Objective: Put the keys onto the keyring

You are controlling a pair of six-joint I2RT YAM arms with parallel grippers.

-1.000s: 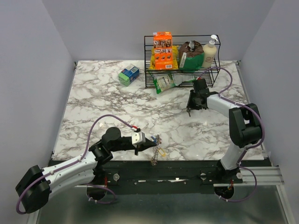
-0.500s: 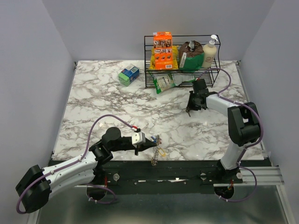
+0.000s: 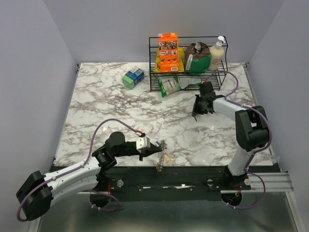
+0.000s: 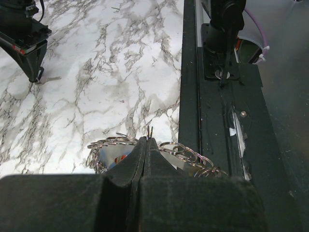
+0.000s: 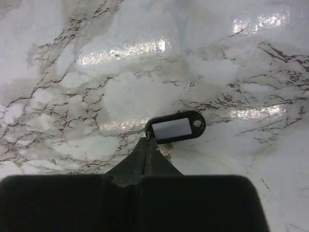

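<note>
My left gripper (image 3: 155, 146) sits at the table's near edge, shut on the keyring (image 3: 160, 159), a chain of thin silvery loops. A blue key head (image 3: 158, 143) and a yellow one (image 3: 167, 157) hang at the ring. In the left wrist view the closed jaws (image 4: 146, 141) pinch one loop, and coils (image 4: 193, 157) spread to both sides. My right gripper (image 3: 195, 114) is low over the marble in front of the rack. In the right wrist view it is shut (image 5: 150, 141) on the small ring of a black-tagged key (image 5: 176, 128), whose silver blade (image 5: 167, 151) lies partly hidden under the fingers.
A black wire rack (image 3: 157, 79) at the back holds an orange box (image 3: 168, 52), green bags and a soap bottle (image 3: 217, 52). A green and blue box (image 3: 133, 77) lies to its left. The black mounting rail (image 4: 217, 121) runs along the table's near edge.
My right arm has shifted very slightly at the black key. The left arm and the keyring have not moved.
</note>
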